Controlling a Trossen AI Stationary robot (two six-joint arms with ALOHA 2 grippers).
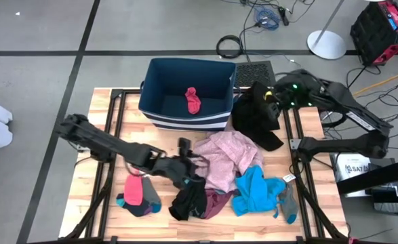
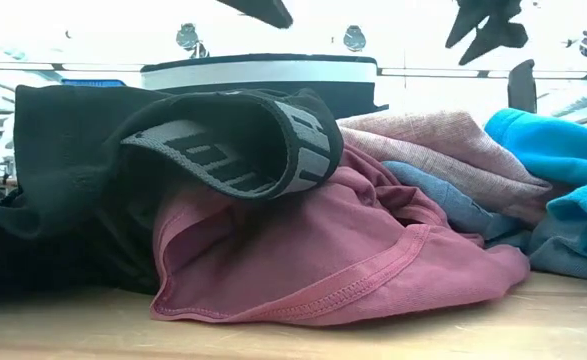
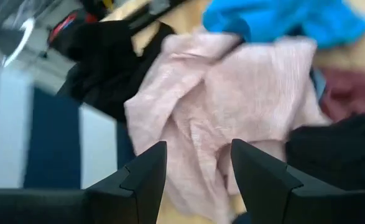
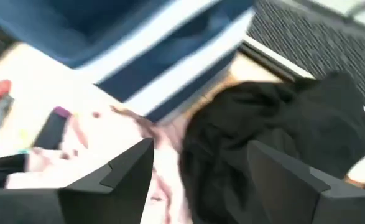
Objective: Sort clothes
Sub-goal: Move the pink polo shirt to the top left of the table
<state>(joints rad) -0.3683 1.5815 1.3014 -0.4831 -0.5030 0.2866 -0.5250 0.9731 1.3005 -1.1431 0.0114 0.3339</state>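
Bin (image 1: 159, 85) sits at bench (image 1: 110, 122) rear, centre-left; one sock (image 1: 192, 100) lies inside it. Garment heap (image 1: 256, 115) lies just right of the bin, under the right gripper (image 1: 274, 102). Shirt (image 1: 227, 157) lies mid-bench, in front of the bin. Front row, left to right: sock pile (image 1: 138, 195), shorts (image 1: 190, 200), top (image 1: 260, 191). Left gripper (image 1: 185, 146) hovers at the shirt's left edge.
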